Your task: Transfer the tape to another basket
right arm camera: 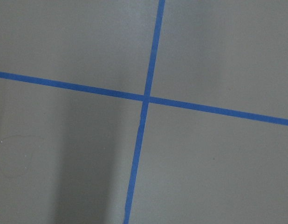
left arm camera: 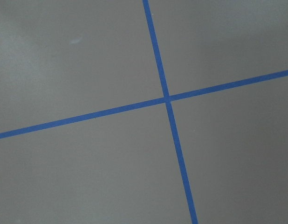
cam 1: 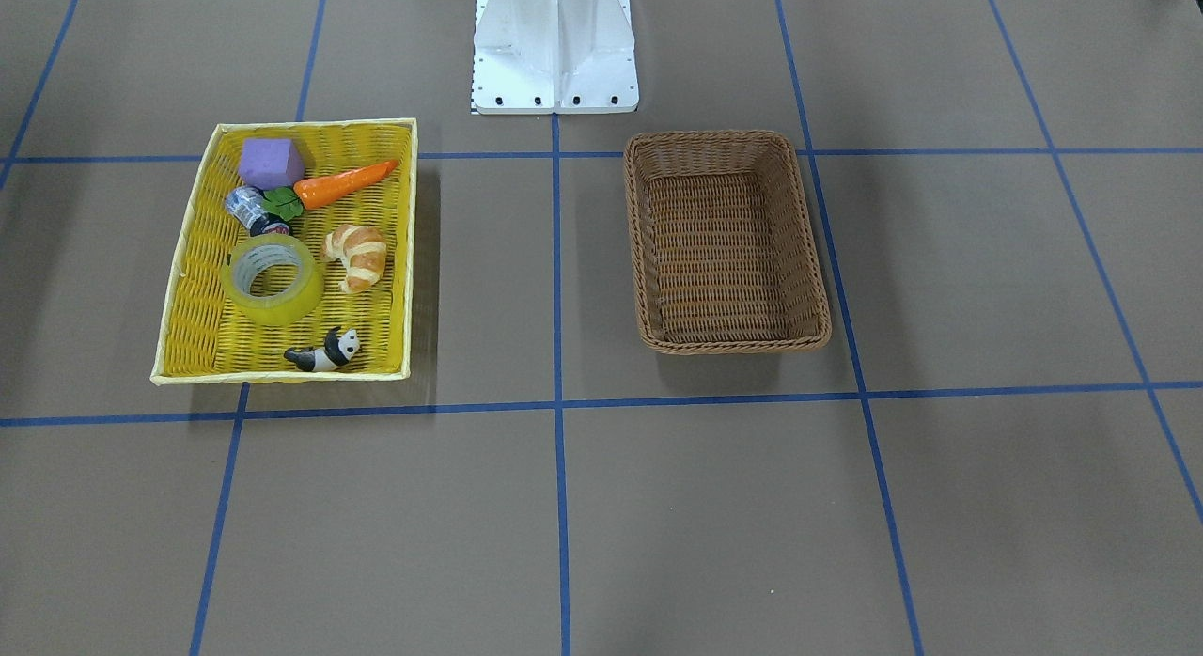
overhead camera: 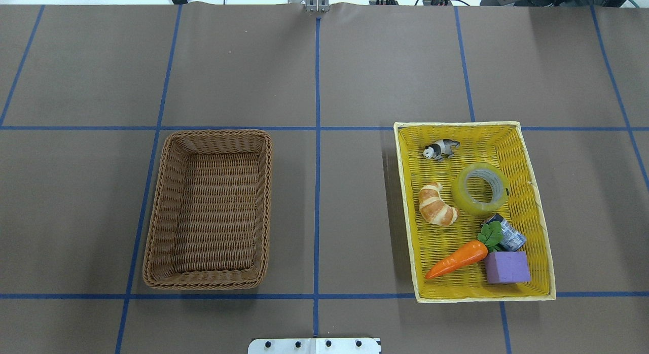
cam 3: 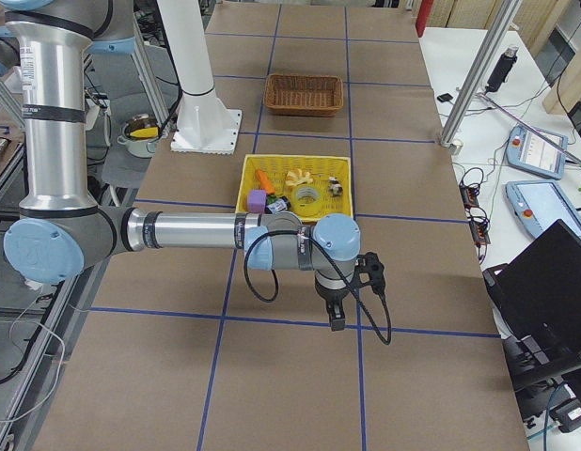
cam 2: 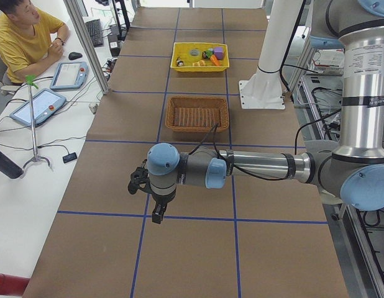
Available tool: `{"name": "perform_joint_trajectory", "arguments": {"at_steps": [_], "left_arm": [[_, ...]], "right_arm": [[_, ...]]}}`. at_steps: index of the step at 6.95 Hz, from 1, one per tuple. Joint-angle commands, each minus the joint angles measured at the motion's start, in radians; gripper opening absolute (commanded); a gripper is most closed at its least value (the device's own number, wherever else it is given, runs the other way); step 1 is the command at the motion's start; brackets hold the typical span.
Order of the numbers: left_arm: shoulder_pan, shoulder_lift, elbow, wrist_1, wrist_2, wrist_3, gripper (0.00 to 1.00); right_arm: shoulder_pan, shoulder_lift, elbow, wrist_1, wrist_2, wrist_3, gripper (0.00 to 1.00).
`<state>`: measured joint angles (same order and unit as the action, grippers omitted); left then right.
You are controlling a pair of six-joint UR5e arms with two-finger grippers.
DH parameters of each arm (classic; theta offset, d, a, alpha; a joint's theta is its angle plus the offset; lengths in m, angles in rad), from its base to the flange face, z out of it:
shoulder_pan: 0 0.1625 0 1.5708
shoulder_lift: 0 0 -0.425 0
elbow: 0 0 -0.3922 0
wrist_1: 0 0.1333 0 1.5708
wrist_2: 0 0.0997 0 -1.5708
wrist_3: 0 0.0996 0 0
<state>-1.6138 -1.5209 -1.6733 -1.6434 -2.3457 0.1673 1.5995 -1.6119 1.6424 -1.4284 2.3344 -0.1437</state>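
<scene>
Tape [overhead camera: 479, 208] flat in yellow basket [overhead camera: 512, 136]; brown basket [overhead camera: 167, 212] well apart. Left tool [cam 2: 156, 216], right tool [cam 3: 337, 321]: openness cannot tell.

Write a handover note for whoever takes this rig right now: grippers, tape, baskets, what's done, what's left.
Left gripper: over bare table, away from both baskets; open or shut unclear.
Right gripper: likewise over bare table; state unclear.
Tape: lies flat in the yellow basket, beside the croissant.
Brown basket: nothing in it.
Done: nothing.
Left: grasp the tape, lift it out, set it in the brown basket.
</scene>
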Motion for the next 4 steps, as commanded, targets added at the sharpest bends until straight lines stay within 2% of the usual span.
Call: {"name": "perform_joint_trajectory", "arguments": {"at_steps": [1, 2, 3, 4], "left_arm": [[-0.001, -0.018, -0.035, -0.004, -0.003, -0.002, 0.99], [0.000, -0.021, -0.060, -0.018, -0.003, 0.001, 0.99], [0.000, -0.056, -0.043, -0.120, 0.000, 0.000, 0.99], [0.000, -0.061, -0.025, -0.166, -0.007, 0.001, 0.99]], "right_arm": [[-0.012, 0.006, 0.014, 0.184, 0.005, 0.024, 1.00], [-0.079, 0.027, 0.025, 0.201, -0.003, 0.024, 1.00], [-0.119, 0.080, 0.045, 0.204, 0.003, 0.026, 1.00], [-0.192, 0.134, 0.101, 0.203, 0.012, 0.038, 1.00]]}}
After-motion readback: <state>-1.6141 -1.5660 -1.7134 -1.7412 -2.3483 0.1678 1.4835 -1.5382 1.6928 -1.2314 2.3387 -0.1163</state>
